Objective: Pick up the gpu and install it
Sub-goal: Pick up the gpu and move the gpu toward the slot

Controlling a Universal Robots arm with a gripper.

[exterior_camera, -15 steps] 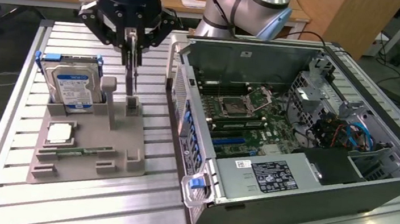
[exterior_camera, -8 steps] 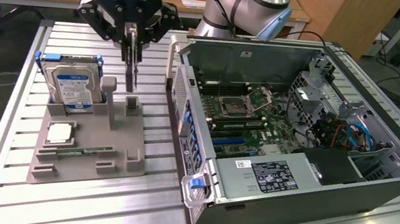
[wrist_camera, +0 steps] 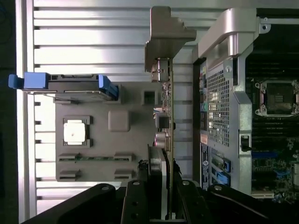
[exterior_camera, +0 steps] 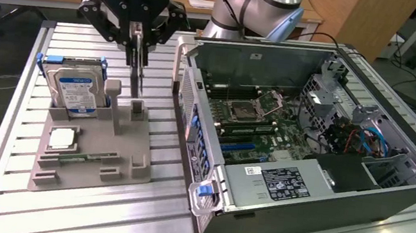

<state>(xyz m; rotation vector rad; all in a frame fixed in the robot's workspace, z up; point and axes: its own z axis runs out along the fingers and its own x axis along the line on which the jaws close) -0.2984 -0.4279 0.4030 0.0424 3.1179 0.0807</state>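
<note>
From the exterior view, the hand (exterior_camera: 138,47) is clamped on the gpu (exterior_camera: 141,75) — the card hangs edge-on over the grey tray (exterior_camera: 91,164), between the hard drive (exterior_camera: 76,91) and the open computer case (exterior_camera: 309,135). From the wrist view, the gpu (wrist_camera: 168,107) sits pinched upright — its silver bracket (wrist_camera: 163,32) at the far end.

Slatted table (exterior_camera: 100,216): grey tray (exterior_camera: 133,158), computer case (exterior_camera: 323,217)

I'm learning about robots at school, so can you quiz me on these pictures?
1. True or false: the gripper is shut on the gpu.
2. What stands in the grey holder, framed by blue handles? A) hard drive B) fan C) battery
3. Fill in: the computer case lies with its top side ____, so the motherboard shows.
Key: 1 true; 2 A; 3 open.
</note>
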